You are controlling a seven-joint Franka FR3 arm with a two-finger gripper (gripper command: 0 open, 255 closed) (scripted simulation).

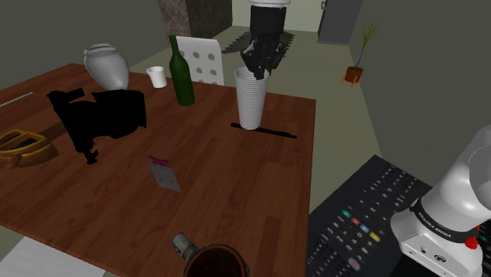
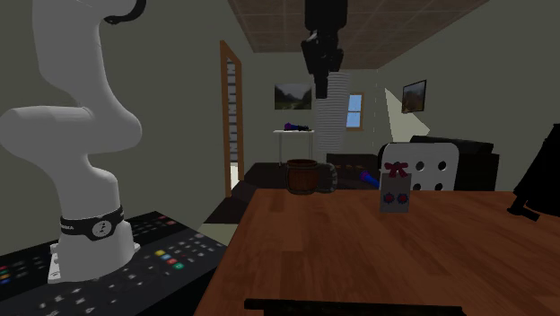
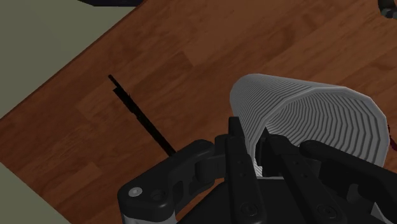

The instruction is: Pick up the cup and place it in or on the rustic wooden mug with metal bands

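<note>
A tall white ribbed cup (image 1: 251, 98) hangs upright above the wooden table (image 1: 236, 189), clear of its surface in the second exterior view. My gripper (image 1: 258, 71) is shut on the cup's rim from above, one finger inside and one outside. In the wrist view the cup (image 3: 305, 121) sits clasped between the fingers of the gripper (image 3: 257, 151). The second exterior view has the cup (image 2: 329, 112) under the gripper (image 2: 325, 76). The brown banded wooden mug (image 1: 216, 264) stands at the table's near edge in the shoulder view; this mug (image 2: 302, 176) is below and slightly left of the cup in the second exterior view.
A thin black stick (image 1: 263, 131) lies on the table under the cup. A green bottle (image 1: 182, 72), a small white cup (image 1: 156, 76), a white vase (image 1: 108, 64), a black object (image 1: 102, 118), a yellow object (image 1: 22, 147) and a small card (image 1: 165, 173) stand further to the shoulder view's left. A white chair (image 1: 201, 59) is behind the table.
</note>
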